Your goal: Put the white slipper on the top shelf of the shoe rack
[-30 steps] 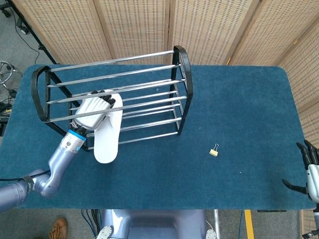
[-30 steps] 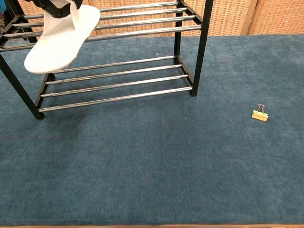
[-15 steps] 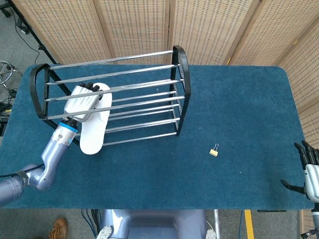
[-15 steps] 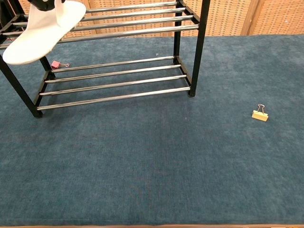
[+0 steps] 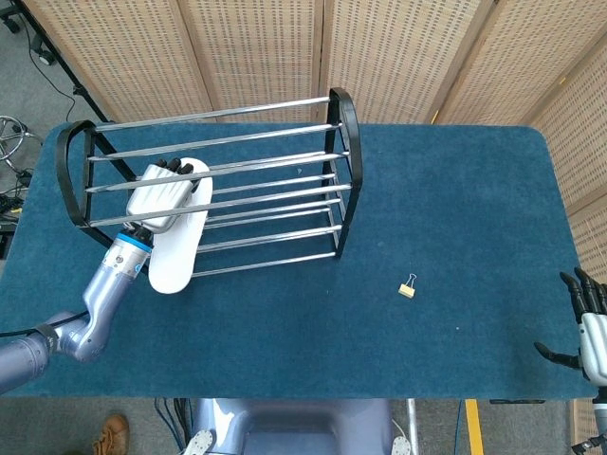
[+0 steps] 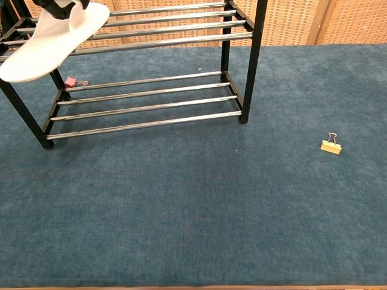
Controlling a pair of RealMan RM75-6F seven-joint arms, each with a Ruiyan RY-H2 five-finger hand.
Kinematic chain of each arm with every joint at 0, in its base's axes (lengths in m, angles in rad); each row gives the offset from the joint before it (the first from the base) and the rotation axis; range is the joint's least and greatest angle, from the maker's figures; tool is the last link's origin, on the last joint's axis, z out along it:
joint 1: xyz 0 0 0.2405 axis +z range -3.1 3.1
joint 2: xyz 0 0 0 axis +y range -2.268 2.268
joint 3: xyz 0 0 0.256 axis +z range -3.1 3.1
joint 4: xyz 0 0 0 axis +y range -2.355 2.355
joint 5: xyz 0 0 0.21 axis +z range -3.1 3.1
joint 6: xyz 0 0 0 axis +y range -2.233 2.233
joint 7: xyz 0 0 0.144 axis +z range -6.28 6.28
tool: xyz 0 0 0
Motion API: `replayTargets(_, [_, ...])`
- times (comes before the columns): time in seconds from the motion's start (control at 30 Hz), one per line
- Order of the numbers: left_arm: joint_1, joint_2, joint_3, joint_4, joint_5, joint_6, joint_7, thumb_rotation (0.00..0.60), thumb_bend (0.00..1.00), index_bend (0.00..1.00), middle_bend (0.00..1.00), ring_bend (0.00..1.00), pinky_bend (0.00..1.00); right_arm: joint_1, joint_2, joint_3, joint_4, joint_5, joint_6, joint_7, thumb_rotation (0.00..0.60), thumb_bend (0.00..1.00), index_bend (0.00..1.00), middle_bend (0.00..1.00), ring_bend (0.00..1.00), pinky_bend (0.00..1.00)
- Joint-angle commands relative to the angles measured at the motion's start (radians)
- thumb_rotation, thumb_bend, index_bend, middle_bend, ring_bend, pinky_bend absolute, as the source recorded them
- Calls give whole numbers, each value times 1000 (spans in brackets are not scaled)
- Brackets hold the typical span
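Note:
My left hand point(image 5: 163, 196) grips the white slipper point(image 5: 176, 245) at its toe end, under the top bars in the front left part of the black and chrome shoe rack point(image 5: 337, 171). The slipper's heel sticks out past the rack's front bars toward me. In the chest view the slipper point(image 6: 51, 43) hangs level with the upper bars in view, above the lower shelf point(image 6: 145, 96), and only a dark bit of the left hand point(image 6: 63, 6) shows at the top edge. My right hand point(image 5: 588, 327) hovers at the table's front right corner, fingers spread, holding nothing.
A yellow binder clip point(image 5: 407, 287) lies on the blue carpeted table point(image 5: 455, 209) right of the rack, also seen as the clip point(image 6: 331, 145) in the chest view. A small pink clip point(image 6: 71, 81) lies under the rack's left end. Wicker screens stand behind.
The left hand carried the slipper leftward along the rack's front over the last second, then tilted it flatter. The right hand barely moved.

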Motion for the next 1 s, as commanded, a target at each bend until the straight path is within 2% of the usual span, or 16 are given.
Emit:
replayTargets(0.03, [0,4,-4,-25,-29,10,42,600,617,607,442,344,560,-1,2,0,-1,-2,2,4,600,0,0,0,0,0])
replayTargets(0.13, [1,12,-7,-51,-60,10,76,600,596,528,385,283,557,-3,4,-1,-2,-5,5,8,600,0,0,0,0,0])
replayTargets(0.27, [3,42,-9,-108,-117,-6,122,600,563,400,271,164,453,-4,5,-1,-2,-6,7,11,600,0,0,0,0,0])
replayTargets(0.37, [3,64,-11,-145,-146,-9,142,600,544,355,236,128,421,-5,6,-2,-4,-8,8,12,600,0,0,0,0,0])
replayTargets(0.6, [16,113,8,-207,-130,5,131,600,493,321,208,99,397,-6,8,-2,-6,-10,9,14,600,0,0,0,0,0])
replayTargets(1.0, [46,171,57,-269,-37,33,89,600,483,316,192,82,365,-6,6,-5,-11,-15,12,6,600,0,0,0,0,0])
